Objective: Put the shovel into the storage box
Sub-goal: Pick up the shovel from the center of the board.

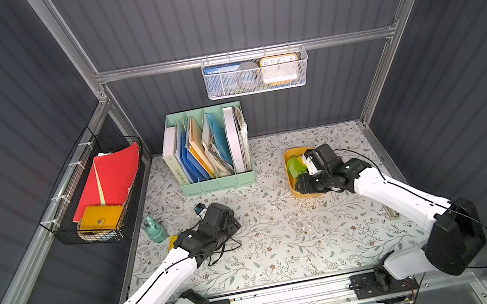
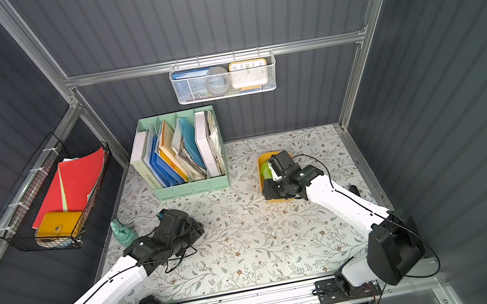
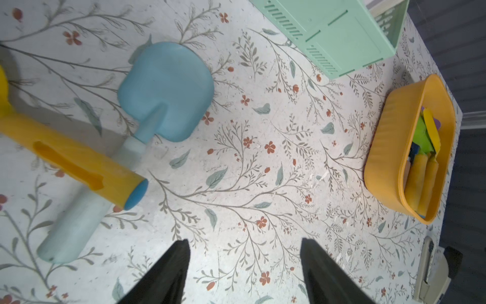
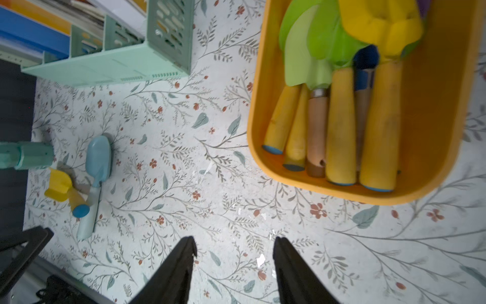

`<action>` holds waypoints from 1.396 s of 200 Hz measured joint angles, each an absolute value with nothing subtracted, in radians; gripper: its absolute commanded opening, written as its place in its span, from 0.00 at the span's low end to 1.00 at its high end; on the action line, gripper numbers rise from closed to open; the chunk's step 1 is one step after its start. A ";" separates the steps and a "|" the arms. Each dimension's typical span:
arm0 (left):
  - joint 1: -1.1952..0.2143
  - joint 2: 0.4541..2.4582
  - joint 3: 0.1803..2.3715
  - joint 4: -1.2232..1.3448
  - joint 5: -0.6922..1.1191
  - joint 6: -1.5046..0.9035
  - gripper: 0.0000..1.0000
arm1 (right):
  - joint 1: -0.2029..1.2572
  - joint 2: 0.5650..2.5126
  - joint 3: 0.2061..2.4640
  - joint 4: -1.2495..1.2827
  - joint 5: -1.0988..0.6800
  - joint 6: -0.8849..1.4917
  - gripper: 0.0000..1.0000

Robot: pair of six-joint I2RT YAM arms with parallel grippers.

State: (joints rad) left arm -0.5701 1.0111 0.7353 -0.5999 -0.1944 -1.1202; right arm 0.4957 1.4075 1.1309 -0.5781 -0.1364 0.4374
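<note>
Orange clock [image 1: 279,68]: 10, 11, 12 legible; blue shovel [image 3: 168,89] outside storage box [image 3: 381,147].

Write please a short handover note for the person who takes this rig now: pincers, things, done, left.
Left pincer: open, empty, over the table beside the blue shovel.
Right pincer: open, empty, next to the storage box.
Blue shovel lies on the table, with a yellow toy tool across its handle.
Done: several toy tools lie in the storage box.
Left: blue shovel, probably also the yellow tool, into the box.
</note>
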 measured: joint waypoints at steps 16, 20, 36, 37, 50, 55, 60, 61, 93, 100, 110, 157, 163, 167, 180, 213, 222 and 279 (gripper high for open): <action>-0.557 1.019 0.760 -0.649 -0.218 -1.140 0.73 | 0.530 1.401 1.113 -0.553 -0.157 0.449 0.55; -0.554 1.022 0.766 -0.662 -0.223 -1.145 0.74 | 0.539 1.401 1.108 -0.545 -0.161 0.453 0.55; -0.542 1.028 0.787 -0.704 -0.247 -1.163 0.75 | 0.572 1.401 1.087 -0.519 -0.175 0.465 0.56; -0.542 1.028 0.788 -0.707 -0.249 -1.164 0.75 | 0.573 1.401 1.087 -0.519 -0.176 0.465 0.56; -0.530 1.028 0.799 -0.739 -0.269 -1.182 0.79 | 0.595 1.401 1.071 -0.503 -0.184 0.480 0.58; -0.525 1.028 0.802 -0.748 -0.276 -1.187 0.80 | 0.603 1.401 1.066 -0.496 -0.188 0.488 0.59; -0.521 1.028 0.804 -0.758 -0.281 -1.191 0.80 | 0.608 1.400 1.060 -0.488 -0.192 0.493 0.59; -0.519 1.028 0.805 -0.760 -0.283 -1.194 0.80 | 0.610 1.401 1.058 -0.485 -0.194 0.497 0.59; -0.473 1.028 0.806 -0.806 -0.307 -1.225 0.83 | 0.642 1.400 1.016 -0.428 -0.214 0.534 0.59; -0.459 1.028 0.806 -0.812 -0.309 -1.231 0.83 | 0.648 1.400 1.008 -0.418 -0.216 0.541 0.59; -0.440 1.028 0.806 -0.815 -0.310 -1.237 0.82 | 0.655 1.400 1.000 -0.407 -0.220 0.548 0.59; -0.296 1.035 0.758 -0.796 -0.271 -1.247 0.77 | 0.668 1.400 0.963 -0.353 -0.229 0.587 0.59; -0.277 1.040 0.746 -0.790 -0.261 -1.247 0.77 | 0.668 1.400 0.959 -0.347 -0.229 0.591 0.59; -0.266 1.044 0.738 -0.786 -0.256 -1.246 0.77 | 0.668 1.400 0.957 -0.344 -0.229 0.591 0.59; -0.235 1.059 0.717 -0.772 -0.236 -1.246 0.77 | 0.669 1.400 0.949 -0.339 -0.229 0.595 0.59; -0.183 1.105 0.675 -0.723 -0.192 -1.242 0.76 | 0.669 1.400 0.942 -0.335 -0.231 0.606 0.59; -0.174 1.114 0.663 -0.707 -0.182 -1.239 0.76 | 0.669 1.400 0.942 -0.332 -0.232 0.608 0.59; -0.130 1.158 0.602 -0.615 -0.137 -1.226 0.73 | 0.669 1.400 0.942 -0.317 -0.233 0.613 0.58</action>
